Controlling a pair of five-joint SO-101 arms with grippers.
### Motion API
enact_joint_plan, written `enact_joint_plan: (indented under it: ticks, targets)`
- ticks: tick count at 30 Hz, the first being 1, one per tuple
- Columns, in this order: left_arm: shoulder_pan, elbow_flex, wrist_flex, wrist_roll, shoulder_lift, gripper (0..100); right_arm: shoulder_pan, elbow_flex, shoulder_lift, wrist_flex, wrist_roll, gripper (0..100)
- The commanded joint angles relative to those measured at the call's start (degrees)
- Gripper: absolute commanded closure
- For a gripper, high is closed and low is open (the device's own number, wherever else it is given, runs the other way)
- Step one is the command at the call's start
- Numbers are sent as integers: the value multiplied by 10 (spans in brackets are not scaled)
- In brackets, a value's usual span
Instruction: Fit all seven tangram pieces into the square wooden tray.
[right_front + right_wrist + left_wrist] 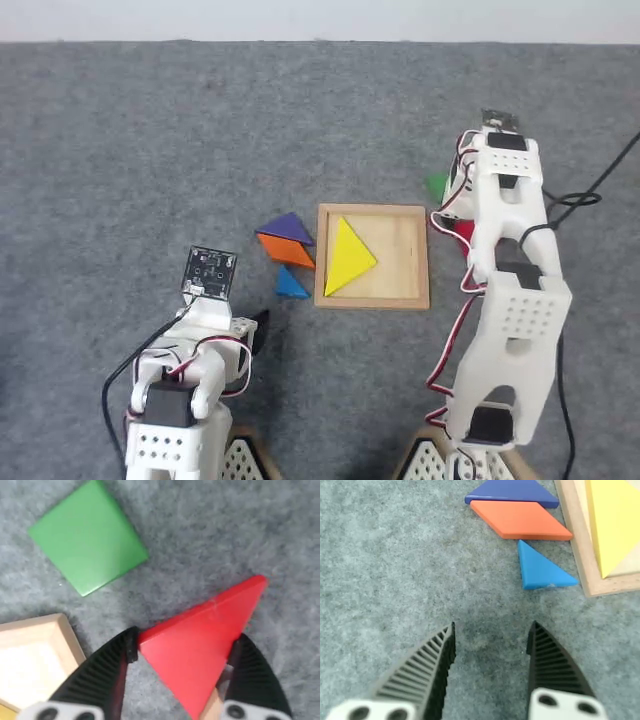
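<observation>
Right wrist view: gripper [186, 638] pinching red tri [207, 625]

grey felt tabletop [120, 150], pale wall [300, 18] behind

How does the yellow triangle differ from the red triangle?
The yellow triangle lies inside the wooden tray; the red triangle is outside it, on the grey mat. Nothing grips the yellow triangle, while the right gripper is closed on the red triangle. Both are flat triangular tangram pieces.
</observation>
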Motion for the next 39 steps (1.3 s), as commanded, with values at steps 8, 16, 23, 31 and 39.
enact_joint_plan:
  ticks: [8,16,23,31,39]
  targets:
    - [-1,-7,2,5,-12,775,-1,-29,-55,27,17,854]
    - [-1,-7,2,5,-12,775,-40,-29,-182,77,123,854]
    - [-1,-7,2,5,-12,775,-100,-28,-224,119,233,854]
    - [-1,-7,2,5,-12,775,48,-25,-225,138,291,851]
    - [-1,-7,2,5,-12,775,77,72,-217,77,320,779]
